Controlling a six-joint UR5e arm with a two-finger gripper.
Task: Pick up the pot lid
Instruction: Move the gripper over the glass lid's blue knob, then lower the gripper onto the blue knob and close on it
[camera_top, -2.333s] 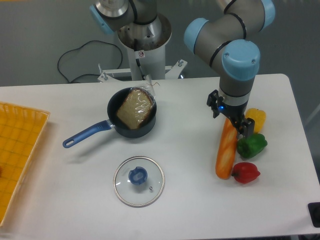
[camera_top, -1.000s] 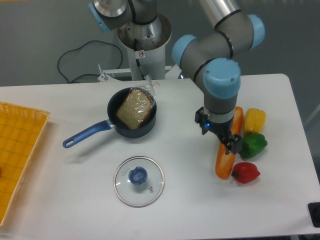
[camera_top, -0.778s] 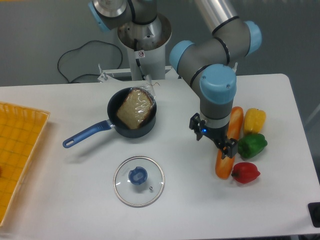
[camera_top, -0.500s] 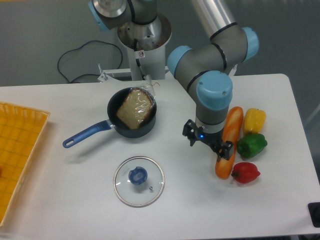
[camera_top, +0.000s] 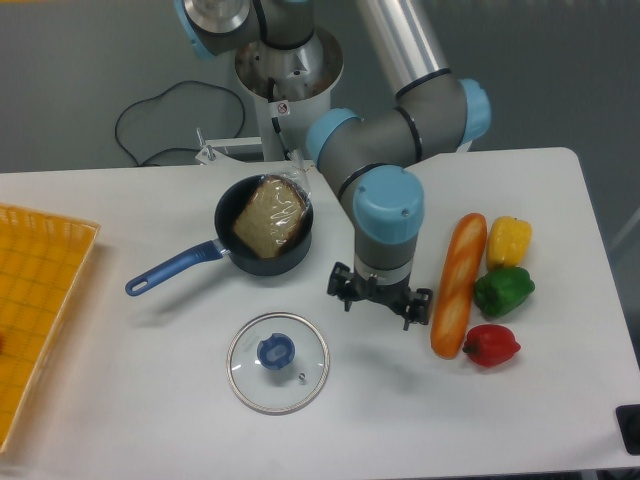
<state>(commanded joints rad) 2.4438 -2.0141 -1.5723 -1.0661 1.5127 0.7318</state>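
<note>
The work surface is a white table (camera_top: 180, 420), its far edge running across the picture; beyond it lies a grey floor area (camera_top: 60, 80) with a looped black cable (camera_top: 150, 100) and dark equipment (camera_top: 290, 60) that is partly cut off by the frame. At the picture's left edge stands a yellow crate (camera_top: 40, 300), its contents not determinable. A black pan (camera_top: 226, 205) sits toward the far side, its blue handle (camera_top: 175, 267) pointing to the near left; inside is a brown item (camera_top: 268, 215), with clear, wrinkled material (camera_top: 297, 177) at the far rim. Toward the right lie a long orange item (camera_top: 452, 310), a yellow item (camera_top: 510, 242), a green pepper (camera_top: 505, 291) and a red pepper (camera_top: 491, 345). The pot lid (camera_top: 255, 392) lies flat on the table, nearer the camera than the pan and apart from it. It is round and transparent, so no long axis is noted; its blue knob (camera_top: 276, 351) points upward, and a small vent (camera_top: 302, 376) shows to the near right of the knob. The gripper (camera_top: 378, 292) is to the right of the lid in this view, fingers spread and nothing seen between them.
</note>
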